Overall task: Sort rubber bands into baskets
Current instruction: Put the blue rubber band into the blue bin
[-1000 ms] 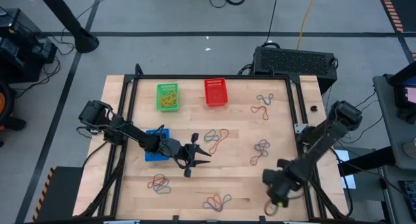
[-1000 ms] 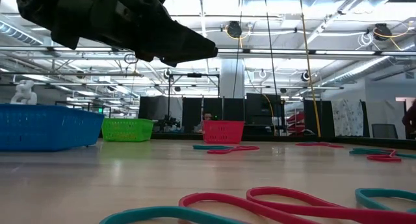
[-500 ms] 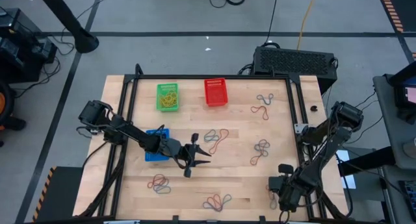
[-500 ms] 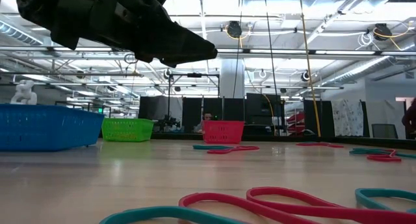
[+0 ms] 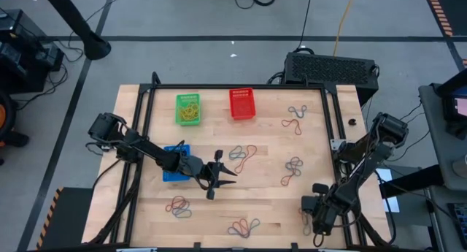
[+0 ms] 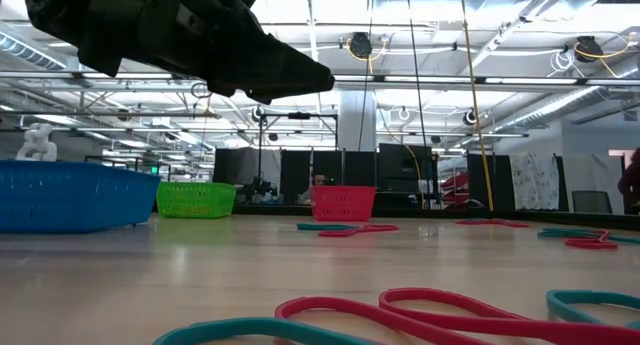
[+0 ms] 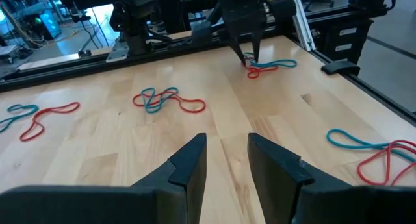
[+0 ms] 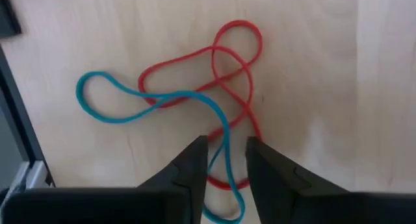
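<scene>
- Left gripper (image 5: 221, 173), centre-left of the high view: hovers above bare wooden table (image 5: 270, 201), just right of the blue rectangular plastic mesh basket (image 5: 175, 164). Fingers a narrow gap apart, nothing between them.
- Green rectangular plastic mesh basket (image 5: 187, 109), upper left of the board: holds a tangle of yellow-green bands. Red rectangular plastic mesh basket (image 5: 242, 104) sits just to its right; contents cannot be made out.
- Thin red and blue elastic rubber bands (image 5: 244, 154) lie in loose clusters: lower left, centre, lower centre, upper right and mid right of the board. All on the table, none gripped.
- Right gripper (image 5: 319, 220), lower right of the high view: points down over a tangled pair, a red loop (image 8: 227, 74) crossing a blue loop (image 8: 130, 100). Fingers slightly parted, straddling the blue strand; nothing held yet.
- Judgement: step in hand is the right arm's approach for a pick at this corner tangle. The next move likely calls for descent to the wood and closing on a single strand, since the crossed loops may lift together; then carrying it to the matching basket.
</scene>
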